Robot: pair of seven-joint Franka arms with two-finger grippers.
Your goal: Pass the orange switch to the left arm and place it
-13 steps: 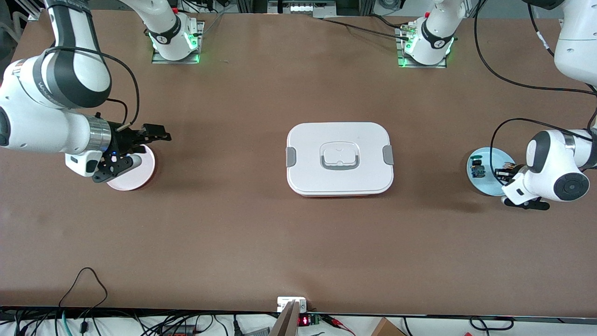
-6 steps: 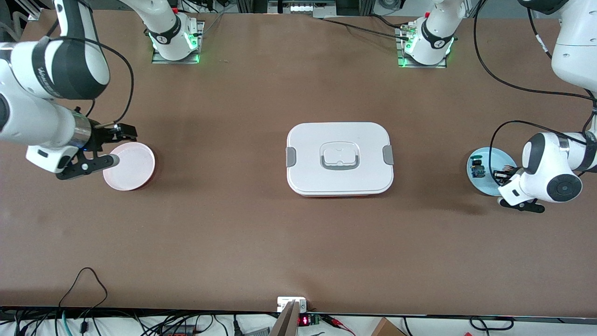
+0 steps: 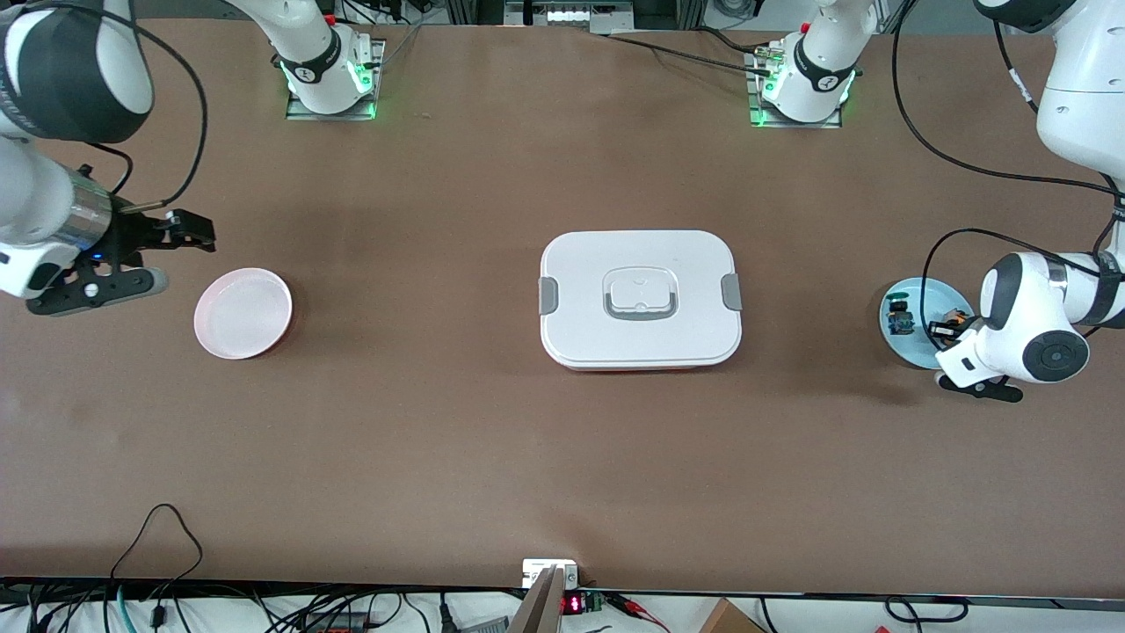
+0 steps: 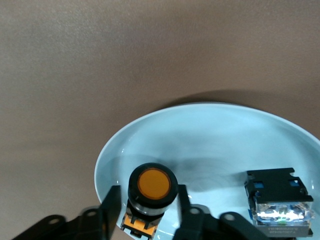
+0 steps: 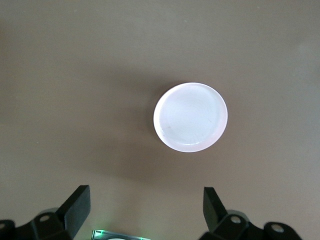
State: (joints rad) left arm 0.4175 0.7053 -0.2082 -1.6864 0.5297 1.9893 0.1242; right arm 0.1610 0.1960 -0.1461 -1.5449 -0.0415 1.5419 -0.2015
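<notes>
Both grippers differ: left gripper point(image 4: 145, 210) is letting go of the orange switch point(image 4: 152, 184) (no legible label); right gripper point(image 5: 145, 210) spread wide.

High front camera faces the robots; wrist cameras look down closely.

Left claw point(image 4: 145, 212) low at left arm's end of desk, fingers point(image 4: 111, 207) opening to release switch point(image 4: 151, 184), wrist bent down. Right claw point(image 3: 132, 255) up in the air at right arm's end of desk, fingers point(image 5: 77, 202) spread wide, holding nothing, forearm roughly level.
</notes>
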